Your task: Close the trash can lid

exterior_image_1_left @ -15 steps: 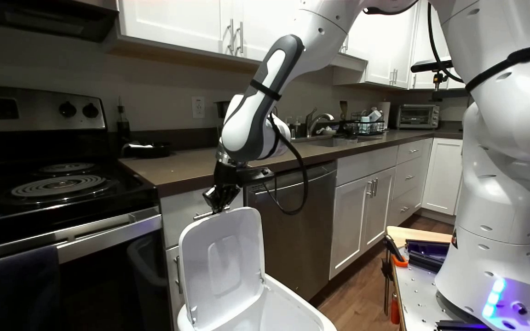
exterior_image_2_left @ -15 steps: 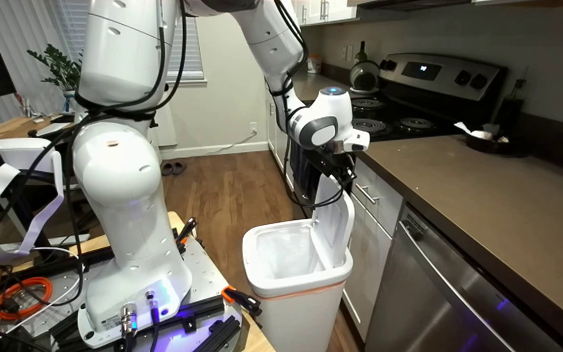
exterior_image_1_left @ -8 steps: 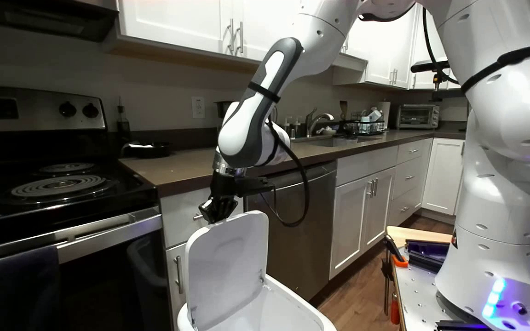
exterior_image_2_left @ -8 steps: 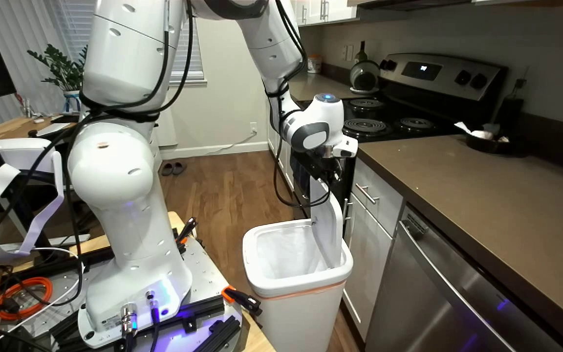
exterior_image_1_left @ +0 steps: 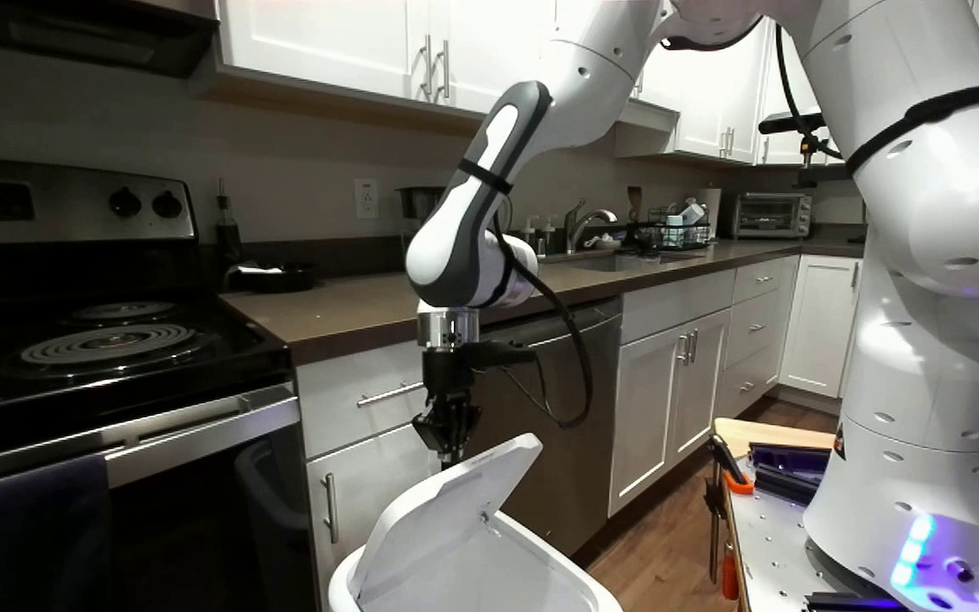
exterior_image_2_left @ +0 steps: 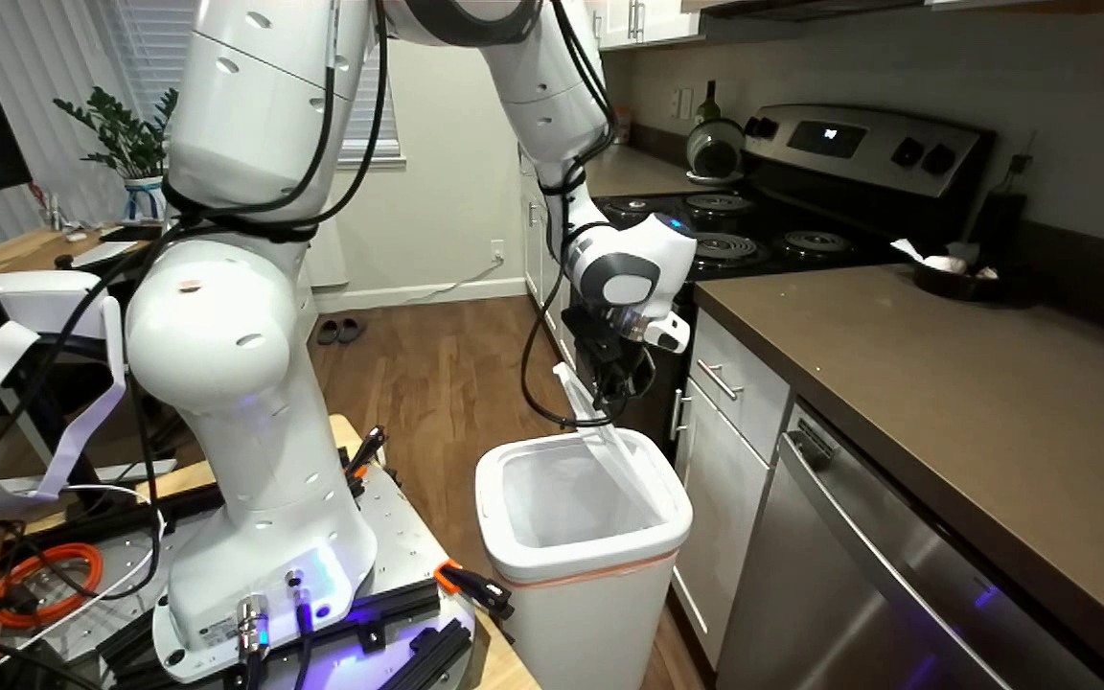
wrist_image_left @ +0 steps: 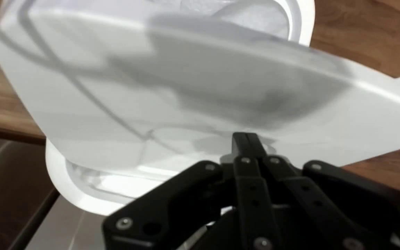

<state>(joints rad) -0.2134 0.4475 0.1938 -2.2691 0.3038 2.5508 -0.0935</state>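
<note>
Jaws clenched on nothing: wrist view has the fingertips (wrist_image_left: 240,140) side by side, pointing at the outer face of the lid (wrist_image_left: 193,90). Probably set that way as a blunt pusher; no grip needed. Touching it or just above, can't tell. Lid leans past upright over the mouth of the trash can (exterior_image_2_left: 590,623), not closed; jaws sit on its cabinet door (exterior_image_1_left: 370,484) side, presumably to tip it down. Trash can stands between that door and the bench (exterior_image_2_left: 408,537), likely for reach. In an exterior view the lid's edge hides the fingertips, its underside shows, and a toaster oven (exterior_image_1_left: 770,214) sits far back. In an exterior view the trash can's wall shows, lid nearly edge-on, stove (exterior_image_2_left: 859,182) beyond, and in back a potted plant (exterior_image_2_left: 126,144) seen only there.
</note>
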